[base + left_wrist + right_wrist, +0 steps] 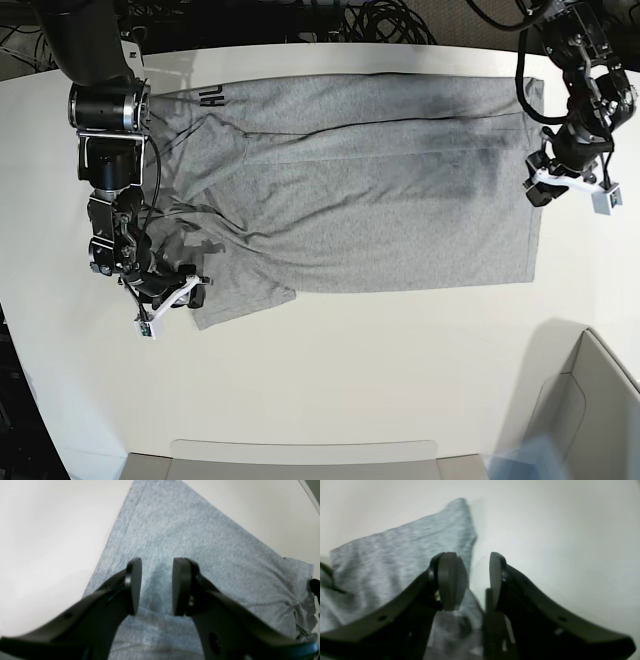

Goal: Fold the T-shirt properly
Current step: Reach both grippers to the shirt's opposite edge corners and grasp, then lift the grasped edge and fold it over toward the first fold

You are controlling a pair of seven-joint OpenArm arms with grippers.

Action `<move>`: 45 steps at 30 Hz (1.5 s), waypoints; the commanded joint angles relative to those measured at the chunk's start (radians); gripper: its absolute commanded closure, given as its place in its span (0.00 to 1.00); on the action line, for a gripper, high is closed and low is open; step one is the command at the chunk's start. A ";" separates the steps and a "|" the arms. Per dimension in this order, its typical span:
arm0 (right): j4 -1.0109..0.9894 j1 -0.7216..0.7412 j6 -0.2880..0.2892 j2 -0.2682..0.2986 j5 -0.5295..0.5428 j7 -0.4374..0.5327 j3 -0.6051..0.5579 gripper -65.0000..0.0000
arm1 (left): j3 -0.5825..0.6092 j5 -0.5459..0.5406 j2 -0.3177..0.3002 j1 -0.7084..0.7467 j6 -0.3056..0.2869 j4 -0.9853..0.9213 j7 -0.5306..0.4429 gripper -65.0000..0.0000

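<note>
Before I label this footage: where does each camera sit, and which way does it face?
Left wrist: on that arm, looking past its open jaws at the T-shirt.
Right wrist: on that arm, looking past open jaws at the T-shirt's sleeve edge and white table.
Base: overhead, looking down; both arms show.
All share the T-shirt.

A white table [380,370] was seen, evenly lit. Black cables [370,20] were bundled behind its far edge. A pale grey bin [590,410] was noted at one near corner.
</note>
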 commanded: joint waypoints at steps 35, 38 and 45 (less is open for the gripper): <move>-0.011 0.019 0.014 0.015 0.066 0.006 -0.083 0.66 | 0.552 -0.012 -0.270 -0.683 -0.003 -1.007 -0.338 0.60; -0.010 0.017 0.014 0.015 0.066 0.006 -0.083 0.66 | 0.561 -0.011 -0.270 -0.687 -0.003 -1.041 -0.371 0.60; -0.008 0.017 0.014 0.016 0.066 0.006 -0.083 0.66 | 0.561 -0.011 -0.267 -0.726 -0.004 -1.127 -0.405 0.60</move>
